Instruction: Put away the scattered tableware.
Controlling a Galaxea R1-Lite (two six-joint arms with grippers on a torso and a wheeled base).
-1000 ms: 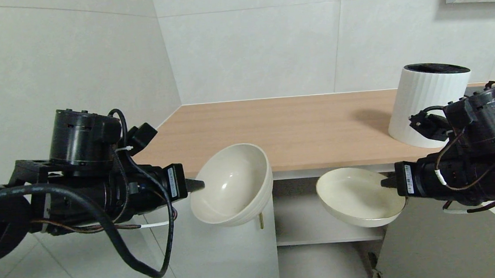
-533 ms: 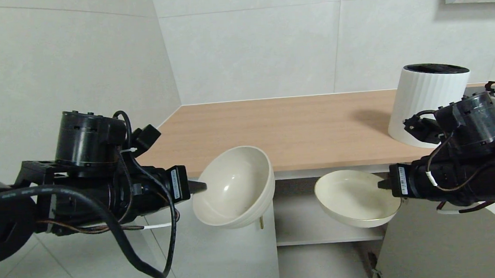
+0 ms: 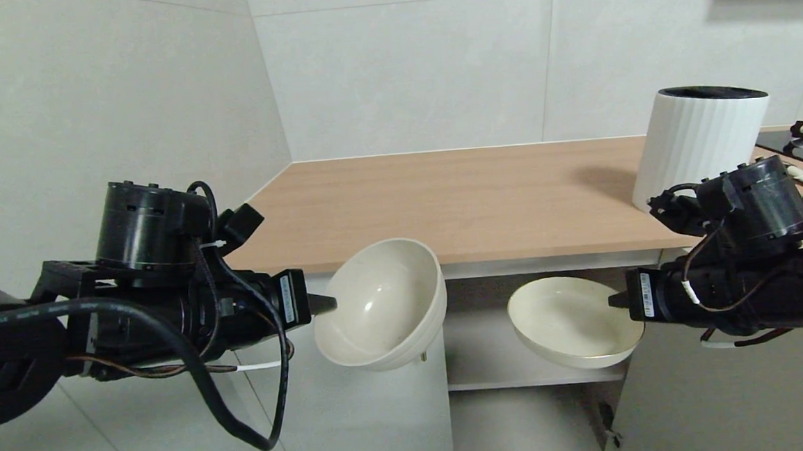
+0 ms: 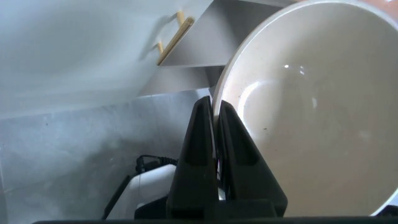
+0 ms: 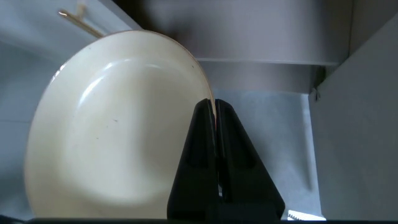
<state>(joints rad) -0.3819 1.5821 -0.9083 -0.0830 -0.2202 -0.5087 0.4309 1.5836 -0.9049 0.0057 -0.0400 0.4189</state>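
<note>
The left claw (image 3: 322, 302) is closed on the rim of a deep cream bowl (image 3: 378, 303), one finger inside the rim and the other outside. In the left wrist view the two dark fingers (image 4: 200, 130) pinch the bowl's edge (image 4: 311, 106) tightly. The bowl hangs in the air just in front of the counter (image 3: 456, 201), at its front edge. It is tipped steeply, so its opening faces up and towards the robot.

The right claw (image 3: 615, 301) is closed on the rim of a shallow cream plate (image 3: 567, 320). In the right wrist view its fingers (image 5: 200, 134) clamp the plate's edge (image 5: 112, 124) the same way. The plate is held lower than the bowl, below the counter's edge and in front of the open cabinet (image 3: 524, 413). It is close to level, its near side dipped a little. Bowl and plate are apart, with a gap between them.

Inside the cabinet a pale shelf (image 3: 522, 380) runs behind the plate. A brass handle (image 4: 174, 36) sits on the closed door beside the opening. On the counter, towards the right, stands a white ribbed canister (image 3: 706, 140) with a dark top, upright and near the wall.
</note>
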